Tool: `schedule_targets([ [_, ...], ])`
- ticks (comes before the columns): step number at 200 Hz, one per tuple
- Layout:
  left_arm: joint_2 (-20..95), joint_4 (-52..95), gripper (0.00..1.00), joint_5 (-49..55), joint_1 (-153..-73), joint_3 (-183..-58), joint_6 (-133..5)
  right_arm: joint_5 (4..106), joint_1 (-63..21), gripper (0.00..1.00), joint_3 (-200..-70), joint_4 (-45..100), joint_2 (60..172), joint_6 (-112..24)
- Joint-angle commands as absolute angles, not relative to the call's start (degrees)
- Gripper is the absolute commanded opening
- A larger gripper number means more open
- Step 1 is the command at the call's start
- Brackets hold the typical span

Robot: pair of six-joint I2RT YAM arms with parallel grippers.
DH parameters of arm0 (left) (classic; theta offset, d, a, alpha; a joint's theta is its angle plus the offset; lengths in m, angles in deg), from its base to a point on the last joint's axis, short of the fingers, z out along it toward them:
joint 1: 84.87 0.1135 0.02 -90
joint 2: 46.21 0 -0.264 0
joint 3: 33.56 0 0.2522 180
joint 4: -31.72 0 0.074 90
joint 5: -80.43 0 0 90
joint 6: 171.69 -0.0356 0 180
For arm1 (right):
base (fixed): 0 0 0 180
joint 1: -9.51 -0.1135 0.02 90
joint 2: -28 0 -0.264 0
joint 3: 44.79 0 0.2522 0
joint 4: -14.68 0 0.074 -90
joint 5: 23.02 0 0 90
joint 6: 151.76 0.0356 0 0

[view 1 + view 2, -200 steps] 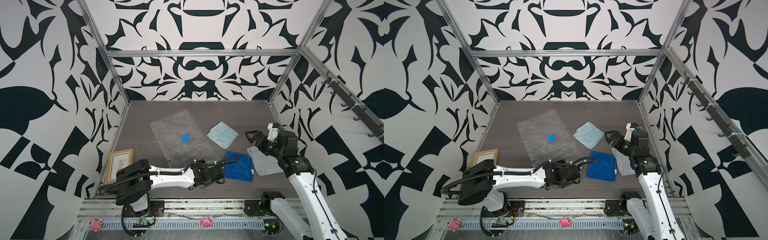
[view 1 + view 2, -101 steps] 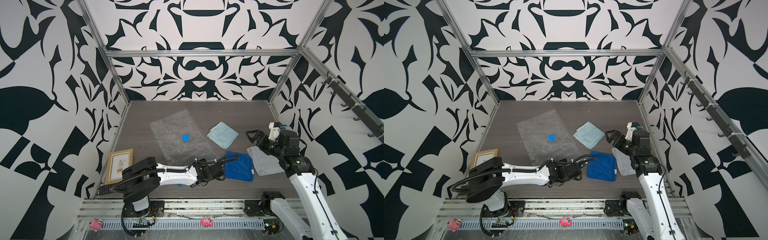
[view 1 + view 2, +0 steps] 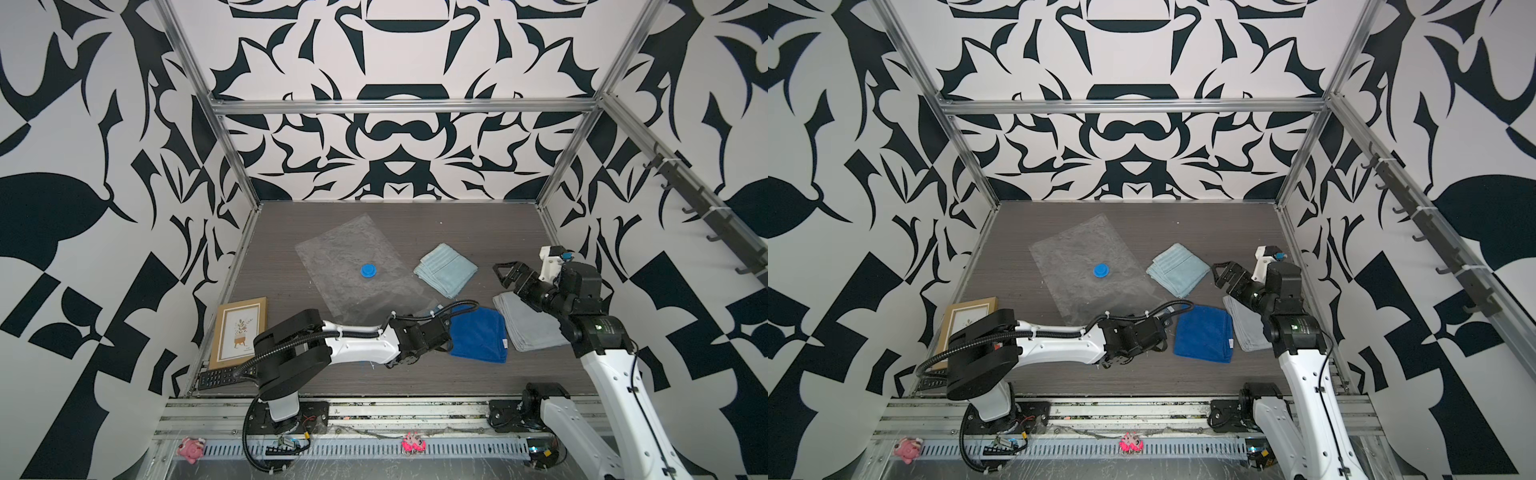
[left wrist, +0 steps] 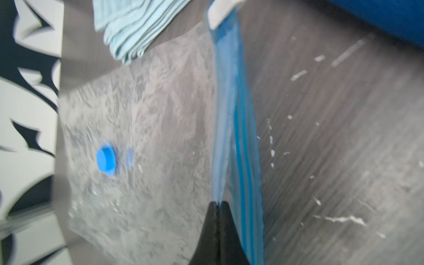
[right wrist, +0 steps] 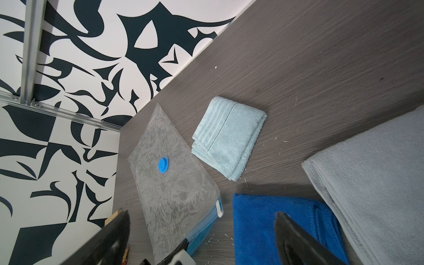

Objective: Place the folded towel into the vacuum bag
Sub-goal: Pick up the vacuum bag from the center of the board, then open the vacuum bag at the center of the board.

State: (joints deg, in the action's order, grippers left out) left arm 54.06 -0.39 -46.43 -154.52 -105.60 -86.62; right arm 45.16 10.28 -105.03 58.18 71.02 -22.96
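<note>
Clear and crinkled, the vacuum bag lies flat and aslant on the dark desk, with its round blue valve cap facing up. At the near end, one lip of the blue zip strip is pinched between the black fingers of the left gripper. Outside the bag lie three folded towels: a pale blue towel, a royal blue towel and a grey towel.
</note>
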Motion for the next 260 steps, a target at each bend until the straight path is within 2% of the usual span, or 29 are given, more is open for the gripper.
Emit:
schedule_targets([
  [1, 49.0, -2.3, 0.00, -43.1, -150.5, -107.4, -83.8, 44.4, 10.5, 0.99, -107.6, 58.0, 69.7, -24.6],
  [54, 37.3, -5.8, 0.00, -35.2, -141.1, -110.5, -82.1, 37.5, 10.5, 0.98, -108.4, 57.7, 67.8, -26.7],
  [77, 34.1, -6.3, 0.00, -31.7, -137.4, -112.9, -79.7, 32.9, 10.5, 0.95, -109.0, 58.0, 67.5, -28.4],
  [103, 33.1, -6.1, 0.00, -25.9, -134.9, -116.3, -75.6, 25.5, 10.3, 0.90, -108.7, 55.6, 68.2, -27.0],
  [141, 34.7, -3.9, 0.00, -19.5, -134.3, -119.8, -68.5, 25.7, 8.8, 0.88, -107.2, 53.3, 68.0, -25.3],
  [171, 35.8, -2.3, 0.00, -17.4, -133.9, -121.3, -63.6, 30.5, 2.6, 0.88, -105.8, 49.5, 69.6, -24.2],
  [219, 36.5, -1.8, 0.00, -19.0, -133.0, -122.8, -58.7, 50.9, -20.2, 0.84, -109.2, 44.7, 80.2, -27.0],
  [260, 37.1, -1.4, 0.00, -19.5, -132.9, -123.1, -57.9, 60.2, -28.7, 0.79, -112.4, 39.6, 87.5, -27.0],
])
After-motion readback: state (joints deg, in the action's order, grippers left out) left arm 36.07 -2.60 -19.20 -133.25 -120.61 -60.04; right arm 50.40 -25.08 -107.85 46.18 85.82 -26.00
